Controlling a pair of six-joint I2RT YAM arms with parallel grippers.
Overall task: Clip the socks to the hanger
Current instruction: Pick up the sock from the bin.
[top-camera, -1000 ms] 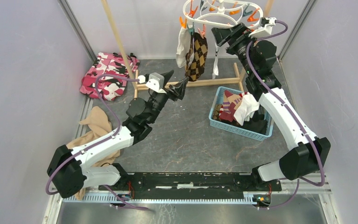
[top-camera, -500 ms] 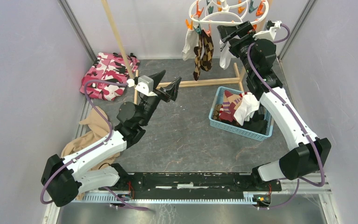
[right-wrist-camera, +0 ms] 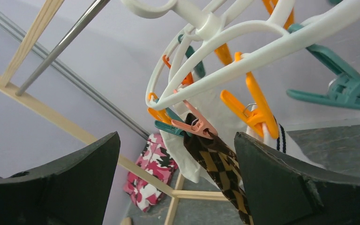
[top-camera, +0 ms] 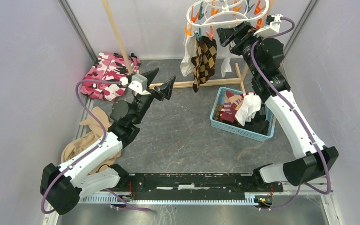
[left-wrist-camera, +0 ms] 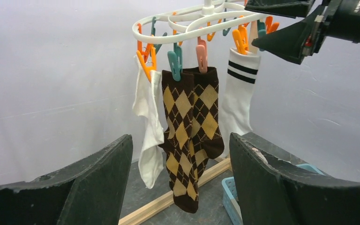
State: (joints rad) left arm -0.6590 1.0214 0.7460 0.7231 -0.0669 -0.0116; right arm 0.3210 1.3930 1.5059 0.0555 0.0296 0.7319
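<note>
The left gripper [top-camera: 163, 75] and right gripper [top-camera: 222, 36] are both wide open, holding nothing, because the clipped socks [left-wrist-camera: 190, 136] hang from the hanger [left-wrist-camera: 187, 24] on their own.

Robotics lab cell — plain grey panel walls [top-camera: 23, 70], alu corner posts [top-camera: 77, 29], arms' base rail [top-camera: 192, 180].

A pink cloth [top-camera: 104, 75] lies by the wooden rack [top-camera: 206, 83]. A tan cloth [top-camera: 95, 124] and blue basket [top-camera: 238, 129] sit well apart.

White hanger [left-wrist-camera: 201, 19], argyle socks [left-wrist-camera: 191, 136] clipped, white sock [left-wrist-camera: 149, 126], striped sock [left-wrist-camera: 238, 103] seemingly clipped
</note>
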